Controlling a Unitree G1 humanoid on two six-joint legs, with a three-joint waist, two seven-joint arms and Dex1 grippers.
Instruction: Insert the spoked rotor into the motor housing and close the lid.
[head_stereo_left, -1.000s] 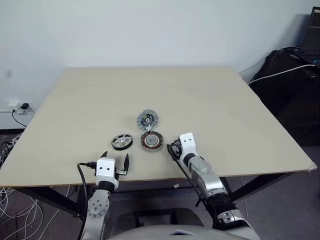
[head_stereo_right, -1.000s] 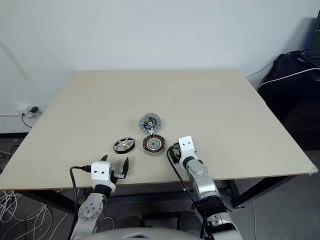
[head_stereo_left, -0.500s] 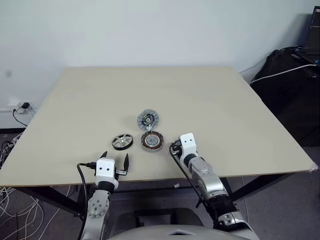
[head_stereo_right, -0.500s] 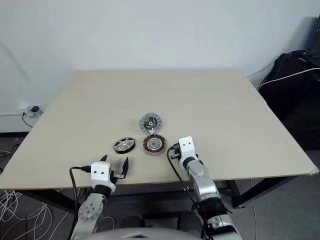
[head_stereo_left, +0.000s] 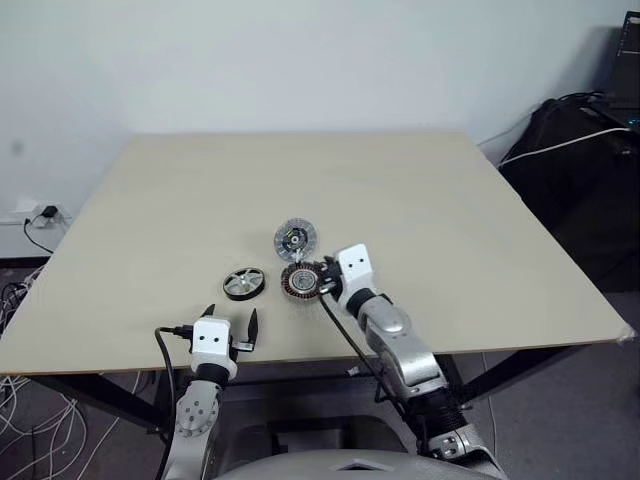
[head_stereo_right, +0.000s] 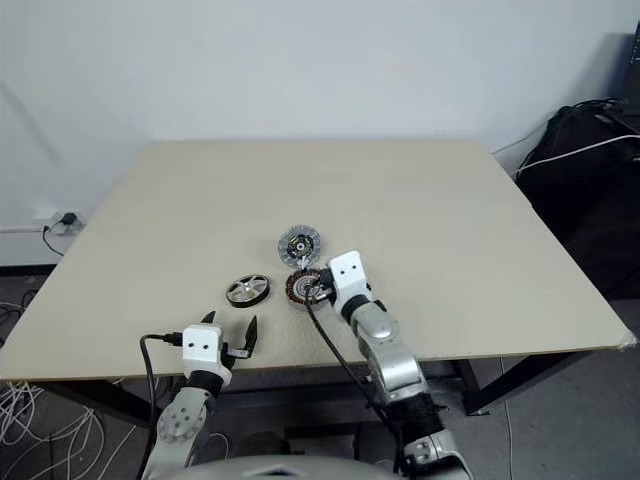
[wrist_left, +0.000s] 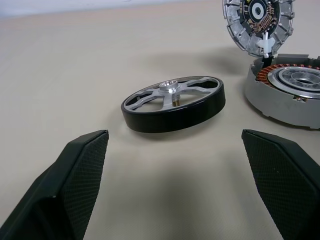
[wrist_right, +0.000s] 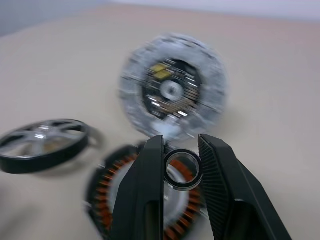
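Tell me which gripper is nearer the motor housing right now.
Right. The right gripper, shut on a small ring, hangs just above the motor housing. The left gripper sits open near the table's front edge, short of the spoked rotor.

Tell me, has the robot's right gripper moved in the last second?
Yes. The right gripper has swung toward the robot's left and forward, from beside the motor housing to over its edge, holding a small black ring.

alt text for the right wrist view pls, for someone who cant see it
The right end effector pinches a small dark ring between its two black fingers, held above the copper-wound motor housing on the beige table. Behind it the ribbed silver lid stands tilted up, and the black-rimmed spoked rotor lies flat to one side.
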